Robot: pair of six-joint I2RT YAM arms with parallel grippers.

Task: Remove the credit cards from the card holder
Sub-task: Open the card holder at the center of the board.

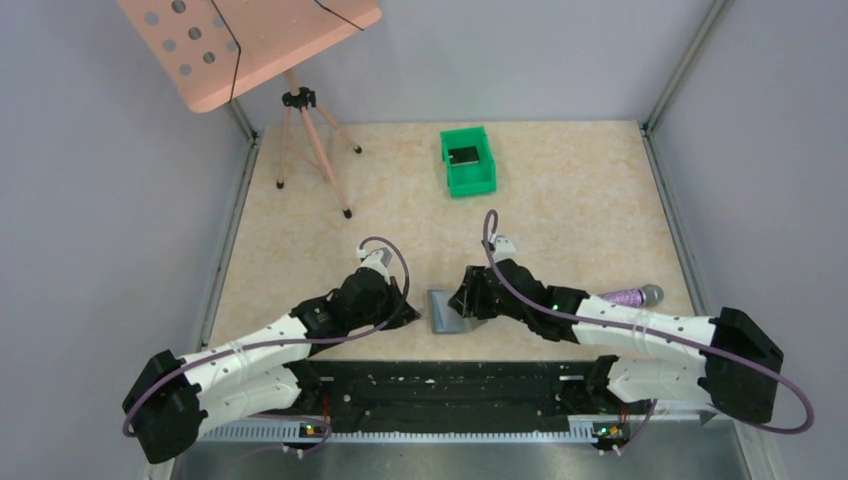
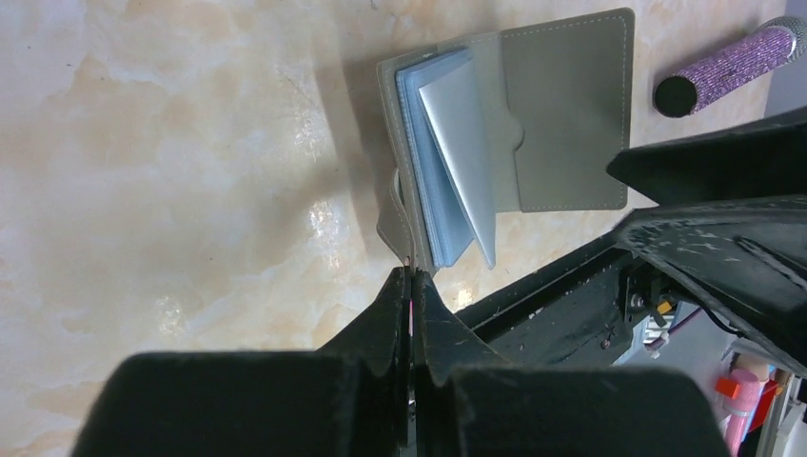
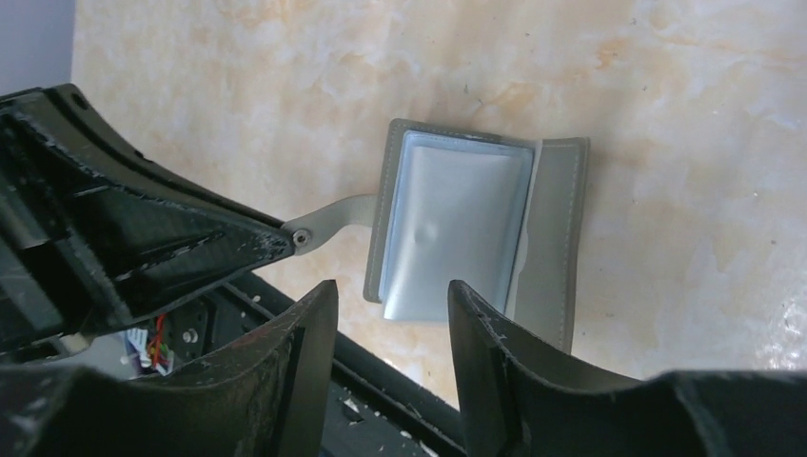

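Note:
The grey card holder [image 1: 446, 311] lies open on the table between my two grippers. In the left wrist view the card holder [image 2: 571, 114] shows light blue and silvery cards [image 2: 455, 143] fanning out of it. My left gripper [image 2: 411, 276] is shut on the holder's grey closing strap [image 3: 338, 217], at its snap end, and shows at the left in the top view [image 1: 412, 312]. My right gripper [image 3: 392, 286] is open and empty, its jaws above the near edge of the cards [image 3: 447, 228], not touching them. It sits at the holder's right side [image 1: 466, 302].
A purple glittery cylinder [image 1: 630, 296] lies on the table right of the holder, beside my right arm. A green bin [image 1: 468, 160] holding a dark flat item stands at the back. A pink music stand on a tripod [image 1: 300, 100] is at the back left. The black base rail [image 1: 450, 385] runs along the near edge.

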